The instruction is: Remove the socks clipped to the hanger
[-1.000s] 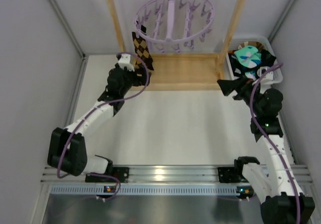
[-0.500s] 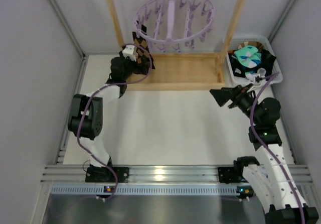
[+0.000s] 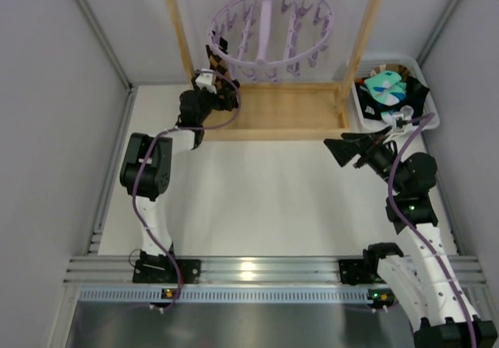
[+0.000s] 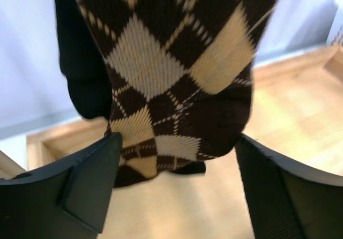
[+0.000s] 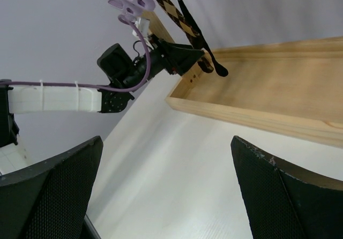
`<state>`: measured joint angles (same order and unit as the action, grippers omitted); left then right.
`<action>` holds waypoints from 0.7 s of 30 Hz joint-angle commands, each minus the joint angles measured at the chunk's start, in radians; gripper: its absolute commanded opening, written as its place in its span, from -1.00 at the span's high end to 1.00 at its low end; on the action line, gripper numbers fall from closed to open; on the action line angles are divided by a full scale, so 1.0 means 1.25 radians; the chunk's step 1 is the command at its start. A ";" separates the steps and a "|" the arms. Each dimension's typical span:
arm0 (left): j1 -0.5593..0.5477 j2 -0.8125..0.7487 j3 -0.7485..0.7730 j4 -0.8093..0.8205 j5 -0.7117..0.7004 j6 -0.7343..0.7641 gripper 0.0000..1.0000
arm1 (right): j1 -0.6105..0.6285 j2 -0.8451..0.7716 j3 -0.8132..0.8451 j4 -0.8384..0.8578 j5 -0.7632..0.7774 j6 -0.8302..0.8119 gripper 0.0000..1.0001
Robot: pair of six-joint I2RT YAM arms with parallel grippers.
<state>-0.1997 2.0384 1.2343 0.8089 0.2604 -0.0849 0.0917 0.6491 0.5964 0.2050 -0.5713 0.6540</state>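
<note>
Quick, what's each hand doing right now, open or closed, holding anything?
Left hand: open, its fingers either side of the argyle sock toe.
Right hand: open, empty.

Both arms, the left arm (image 3: 152, 223) and the right arm (image 3: 425, 243), are white tubular links joined by chunky black housings. A purple cable (image 5: 53, 83) loops along each. A green light (image 3: 411, 204) glows on the right one. The right gripper (image 5: 166, 142) has broad black, mesh-textured wedge fingers (image 5: 48, 196).

White table (image 3: 257, 200) bears a wooden frame stand (image 3: 273, 110); white basket (image 3: 425, 79) beside.
</note>
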 commanded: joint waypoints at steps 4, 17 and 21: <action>-0.023 -0.011 0.005 0.188 -0.039 0.025 -0.56 | 0.019 0.008 0.005 0.075 -0.006 -0.016 -0.99; -0.072 -0.024 -0.048 0.236 -0.161 0.043 -0.97 | 0.037 0.028 -0.003 0.089 0.007 -0.019 -0.99; -0.156 -0.075 -0.087 0.234 -0.356 0.117 -0.97 | 0.049 0.035 -0.002 0.091 0.007 -0.018 -0.99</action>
<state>-0.3004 2.0270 1.1603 1.0260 0.0311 -0.0212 0.1291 0.6895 0.5961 0.2539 -0.5674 0.6472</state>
